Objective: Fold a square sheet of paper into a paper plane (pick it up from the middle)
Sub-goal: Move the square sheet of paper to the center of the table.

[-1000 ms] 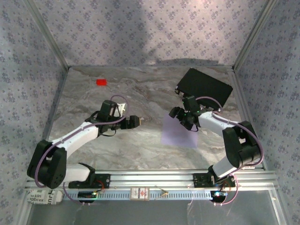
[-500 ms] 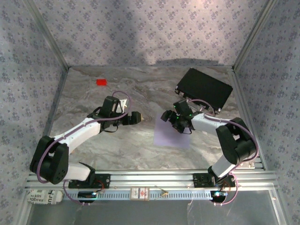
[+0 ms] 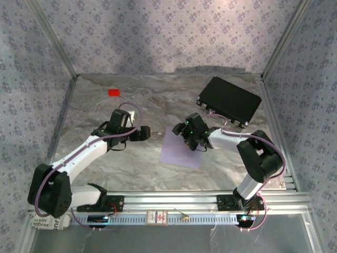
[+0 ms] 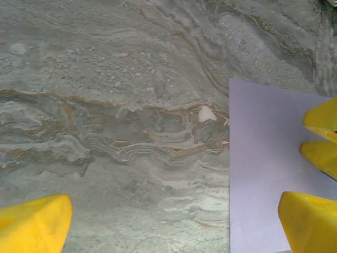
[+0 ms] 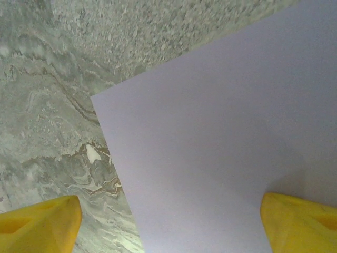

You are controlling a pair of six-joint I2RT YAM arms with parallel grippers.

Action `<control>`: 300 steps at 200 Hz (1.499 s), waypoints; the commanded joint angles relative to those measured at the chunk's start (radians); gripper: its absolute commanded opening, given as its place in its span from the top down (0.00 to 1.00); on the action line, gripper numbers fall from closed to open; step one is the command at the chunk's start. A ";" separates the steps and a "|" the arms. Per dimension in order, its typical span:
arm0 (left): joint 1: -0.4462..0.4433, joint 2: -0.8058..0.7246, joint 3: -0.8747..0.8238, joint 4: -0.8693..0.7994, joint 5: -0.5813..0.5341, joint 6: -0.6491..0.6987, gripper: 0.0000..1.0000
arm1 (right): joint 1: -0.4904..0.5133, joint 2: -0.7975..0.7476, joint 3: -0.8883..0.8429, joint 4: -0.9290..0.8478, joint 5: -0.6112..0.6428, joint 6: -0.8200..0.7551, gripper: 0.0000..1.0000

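Both pairs of jaws are spread wide and hold nothing, with the square sheet of paper (image 3: 179, 153) lying flat beneath them.

The right gripper (image 3: 188, 138) straddles the sheet's edge: in the right wrist view (image 5: 168, 224) one yellow finger is over the lilac paper (image 5: 210, 142), the other over the bare marble table (image 3: 105, 105). Whether a fingertip touches the paper cannot be told. The left gripper (image 3: 143, 133) stands just beside the sheet. In its wrist view (image 4: 171, 226) a straight edge of the paper (image 4: 274, 158) runs between the fingers, close to one of them. The sheet is unfolded with equal sides, turned slightly askew to the table's edges, and one corner points away from the right gripper's jaws.
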 commanded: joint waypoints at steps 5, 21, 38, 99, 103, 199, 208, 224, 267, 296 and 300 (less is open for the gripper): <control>0.034 -0.057 -0.049 0.001 0.026 0.003 0.00 | -0.028 -0.035 0.054 -0.146 0.008 -0.121 0.09; 0.068 -0.069 -0.065 0.023 0.091 -0.021 0.00 | -0.035 -0.039 0.043 -0.172 0.020 -0.151 0.10; 0.096 -0.070 -0.072 0.048 0.154 -0.033 0.00 | -0.040 -0.031 0.019 -0.156 0.001 -0.159 0.10; 0.102 -0.053 -0.040 -0.002 0.154 0.014 0.00 | 0.000 0.041 0.041 -0.138 -0.038 -0.162 0.10; 0.102 -0.055 -0.042 -0.001 0.154 0.011 0.00 | 0.005 0.048 0.049 -0.136 -0.039 -0.161 0.10; 0.101 -0.084 -0.074 0.036 0.173 -0.056 0.00 | 0.092 0.080 0.136 0.054 -0.101 -0.121 0.09; 0.098 -0.084 -0.078 0.041 0.177 -0.067 0.00 | 0.091 0.044 0.129 0.030 -0.062 -0.130 0.08; 0.082 -0.068 -0.060 0.022 0.179 -0.074 0.01 | 0.088 -0.031 0.119 -0.052 0.039 -0.178 0.06; -0.031 0.032 0.012 -0.014 0.132 -0.111 0.05 | 0.072 -0.240 0.075 -0.228 0.340 -0.248 0.01; -0.113 0.138 0.094 -0.057 0.078 -0.161 0.08 | 0.018 -0.327 0.058 -0.298 0.339 -0.294 0.01; -0.122 0.154 0.108 -0.064 0.071 -0.167 0.09 | 0.003 -0.332 0.052 -0.290 0.309 -0.323 0.01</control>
